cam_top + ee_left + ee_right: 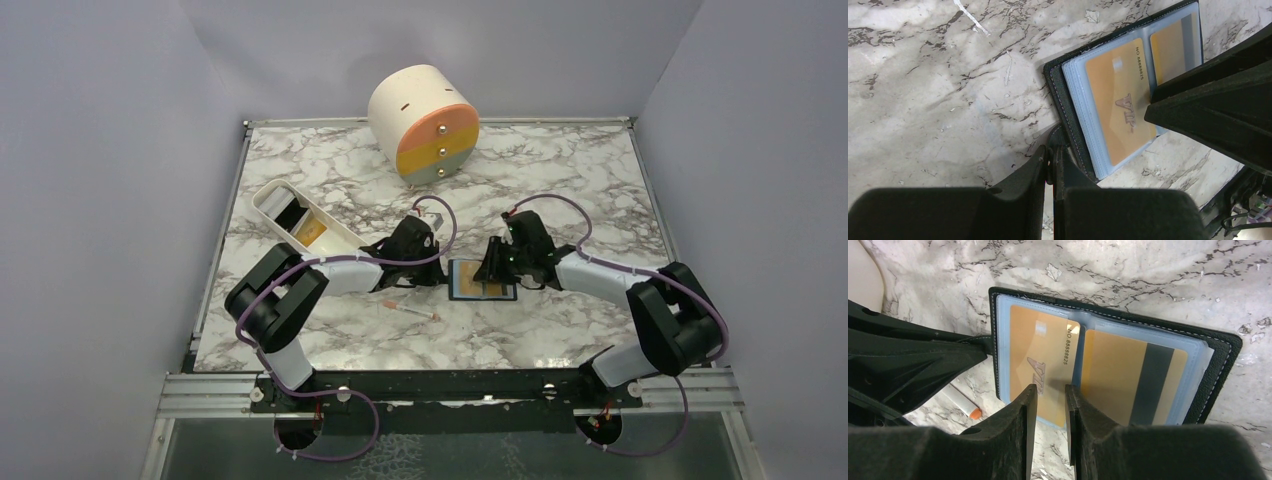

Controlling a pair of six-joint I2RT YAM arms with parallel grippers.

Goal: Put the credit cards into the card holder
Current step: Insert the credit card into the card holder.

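The black card holder lies open at the table's middle, its clear sleeves facing up. An orange-yellow VIP card sits in the left sleeve. A second orange card with a dark stripe sits in the right sleeve. My left gripper is shut on the holder's black left edge, seen in the left wrist view. My right gripper hovers just over the VIP card's lower edge, its fingers a narrow gap apart with nothing between them. No blue card shows.
A thin white stick with an orange tip lies in front of the left gripper. An oblong white tray stands at the left. A round cream drawer box stands at the back. Grey walls surround the marble table.
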